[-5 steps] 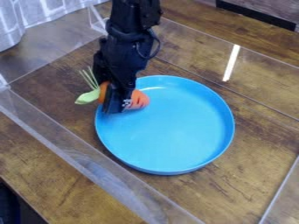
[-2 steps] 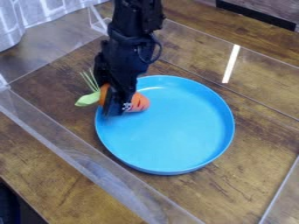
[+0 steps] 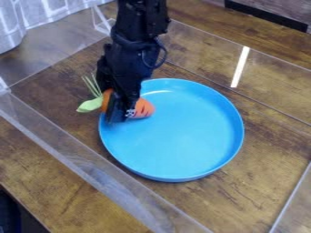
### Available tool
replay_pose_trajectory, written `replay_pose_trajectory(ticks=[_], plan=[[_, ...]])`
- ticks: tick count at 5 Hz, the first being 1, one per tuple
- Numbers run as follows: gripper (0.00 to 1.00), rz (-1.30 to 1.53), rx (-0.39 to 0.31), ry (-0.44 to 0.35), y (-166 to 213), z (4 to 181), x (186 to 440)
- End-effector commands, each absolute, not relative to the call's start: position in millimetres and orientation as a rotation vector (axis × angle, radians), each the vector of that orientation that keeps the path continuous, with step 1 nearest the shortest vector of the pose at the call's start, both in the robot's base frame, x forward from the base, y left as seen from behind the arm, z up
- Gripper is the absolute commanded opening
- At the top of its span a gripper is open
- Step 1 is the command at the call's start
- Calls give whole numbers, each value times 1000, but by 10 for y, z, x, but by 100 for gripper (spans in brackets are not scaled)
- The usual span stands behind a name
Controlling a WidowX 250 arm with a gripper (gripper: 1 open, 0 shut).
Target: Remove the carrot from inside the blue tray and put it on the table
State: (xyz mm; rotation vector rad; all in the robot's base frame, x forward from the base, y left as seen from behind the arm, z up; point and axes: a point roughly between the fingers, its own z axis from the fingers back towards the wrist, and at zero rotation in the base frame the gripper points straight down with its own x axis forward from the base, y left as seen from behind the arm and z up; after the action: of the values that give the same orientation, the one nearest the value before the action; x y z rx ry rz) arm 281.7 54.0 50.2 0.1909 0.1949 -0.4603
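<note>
**A:** Not much has moved since the earlier frames: the carrot [image 3: 141, 108] has shifted slightly toward the picture's bottom, just inside the left rim of the blue tray [image 3: 195, 136], its leafy top hanging out over that rim toward the desk's left edge.

**B:** And the gripper [image 3: 123, 103]?

**A:** Shifted slightly with it, pointed steeply down over the carrot's leaf end. Its jaws look set around the carrot, dark fingers on either side, and they hold it.

**B:** So no lift yet.

**A:** None visible. The carrot appears to be held in the gripper. My reading is that the grasp is already made: the gripper is slowly moving the carrot.

**B:** Where could it go afterwards?

**A:** The desk [image 3: 261, 77] has bare wood beyond the tray's right rim, inside the clear wall [image 3: 73, 150].
</note>
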Motion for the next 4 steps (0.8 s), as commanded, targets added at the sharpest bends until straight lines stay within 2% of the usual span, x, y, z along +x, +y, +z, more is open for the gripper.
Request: replay_pose_trajectory(ticks=[1, 4], plan=[[0, -479, 222, 130, 488, 697, 2870], [0, -485, 228, 134, 510, 726, 2852]])
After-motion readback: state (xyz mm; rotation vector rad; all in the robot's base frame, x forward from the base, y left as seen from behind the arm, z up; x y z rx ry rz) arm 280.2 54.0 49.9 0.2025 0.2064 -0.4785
